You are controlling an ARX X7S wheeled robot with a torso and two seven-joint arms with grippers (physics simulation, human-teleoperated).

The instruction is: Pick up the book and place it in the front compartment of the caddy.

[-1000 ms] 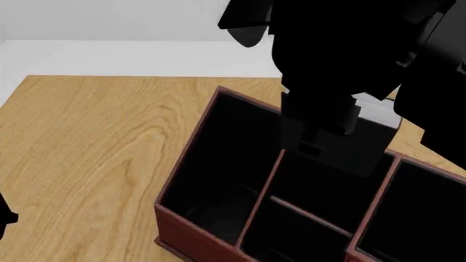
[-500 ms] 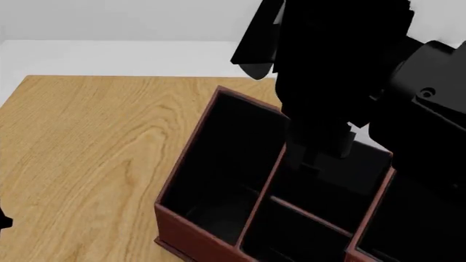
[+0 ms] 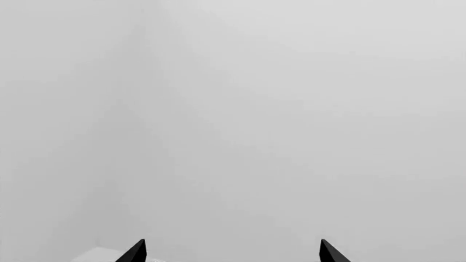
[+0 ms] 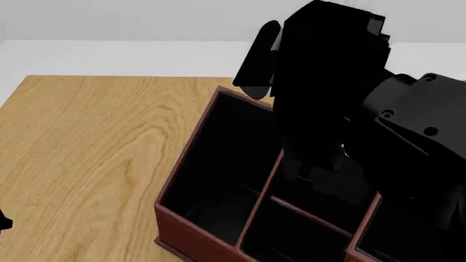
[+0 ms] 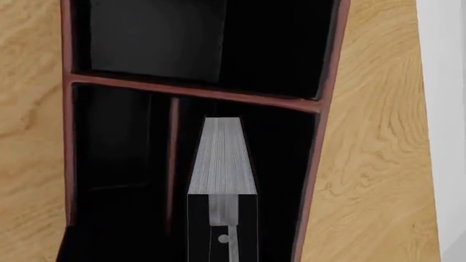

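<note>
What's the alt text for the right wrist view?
A black book with a pale page edge, held between the jaws of the right gripper, hangs inside a compartment of the red-brown caddy. The caddy stands on a wooden table; another compartment lies beyond a thin divider.

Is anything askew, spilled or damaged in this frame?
Nothing stands out. The dark red-brown leather-look caddy sits flat on the light wooden table, its thin dividers intact. The right claw holds the small black book with grey-white page edge upright over a compartment. The left claw faces a blank wall.
</note>
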